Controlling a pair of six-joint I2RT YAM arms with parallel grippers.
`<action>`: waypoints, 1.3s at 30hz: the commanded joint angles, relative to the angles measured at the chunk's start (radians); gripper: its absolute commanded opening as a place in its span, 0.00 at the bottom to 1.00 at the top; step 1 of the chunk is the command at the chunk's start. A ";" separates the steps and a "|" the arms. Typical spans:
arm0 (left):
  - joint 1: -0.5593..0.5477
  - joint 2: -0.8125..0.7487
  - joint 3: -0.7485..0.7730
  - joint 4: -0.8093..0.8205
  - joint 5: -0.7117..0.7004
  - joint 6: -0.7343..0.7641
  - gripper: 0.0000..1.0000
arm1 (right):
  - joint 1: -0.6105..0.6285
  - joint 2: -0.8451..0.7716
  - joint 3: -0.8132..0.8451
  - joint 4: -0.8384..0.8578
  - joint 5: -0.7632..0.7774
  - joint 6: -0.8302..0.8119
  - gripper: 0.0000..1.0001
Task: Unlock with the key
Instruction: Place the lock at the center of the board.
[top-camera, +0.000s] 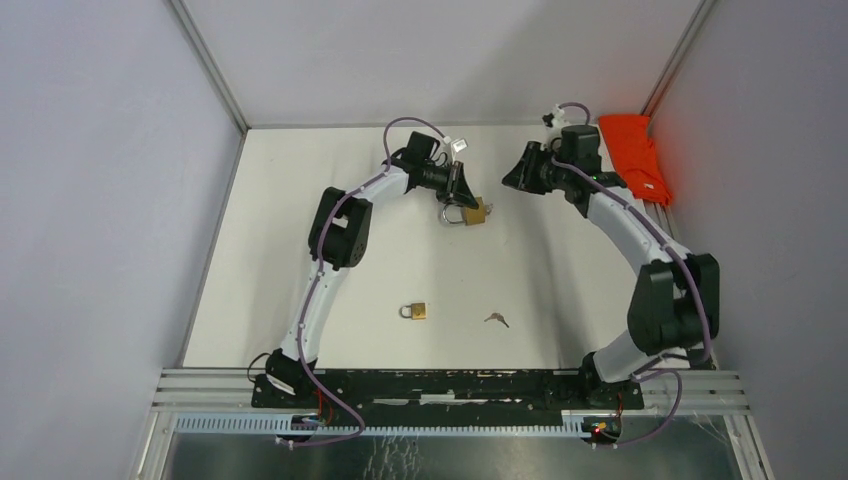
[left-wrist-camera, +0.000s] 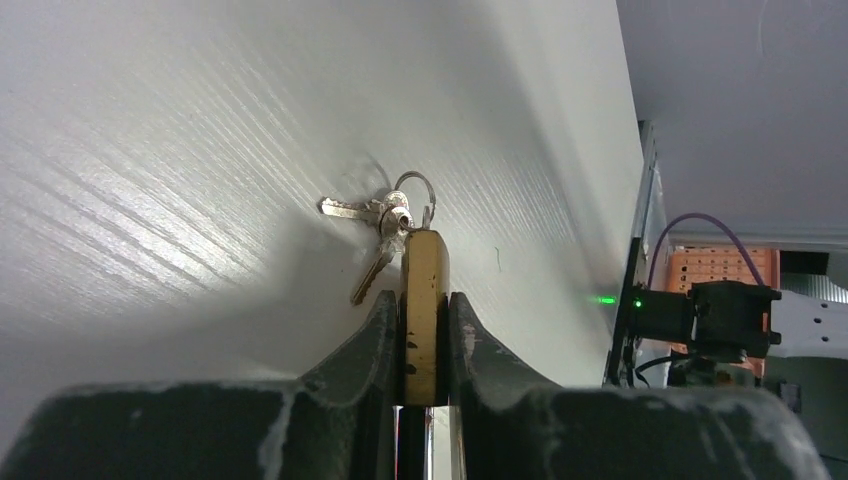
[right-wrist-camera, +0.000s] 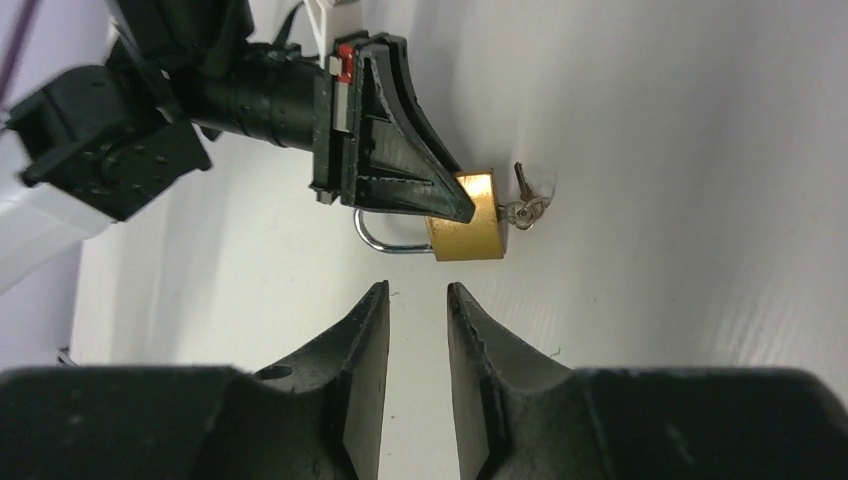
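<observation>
White tabletop (top-camera: 300, 250) and bare grey walls frame two robot arms meeting at the far end. Behind the right claw (right-wrist-camera: 417, 295) lies a crumpled orange cloth (top-camera: 638, 155). The left claw (left-wrist-camera: 422, 305) is clamped on the flat faces of a brass padlock (right-wrist-camera: 472, 240), holding it on edge near the surface so its base juts beyond the fingertips toward the other arm. The right claw hovers just short of that lock, fingers parted a little and gripping nothing. A smaller padlock (top-camera: 415, 311) sits well behind both claws, near the arm bases. A bunch of keys (right-wrist-camera: 525, 208) hangs at the held lock's base, one seemingly in the keyhole, likely presented for the right claw to turn. A pair of spare keys (top-camera: 497, 320) lies near the smaller lock.
</observation>
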 joint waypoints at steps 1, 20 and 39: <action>-0.005 -0.025 0.035 0.001 -0.075 -0.009 0.25 | 0.047 0.138 0.070 -0.079 -0.047 -0.108 0.32; 0.079 -0.128 -0.042 -0.056 -0.123 0.094 0.35 | 0.138 0.496 0.363 -0.187 -0.027 -0.152 0.14; 0.040 -0.185 -0.120 -0.380 -0.208 0.273 0.39 | 0.175 0.620 0.421 -0.291 0.055 -0.169 0.15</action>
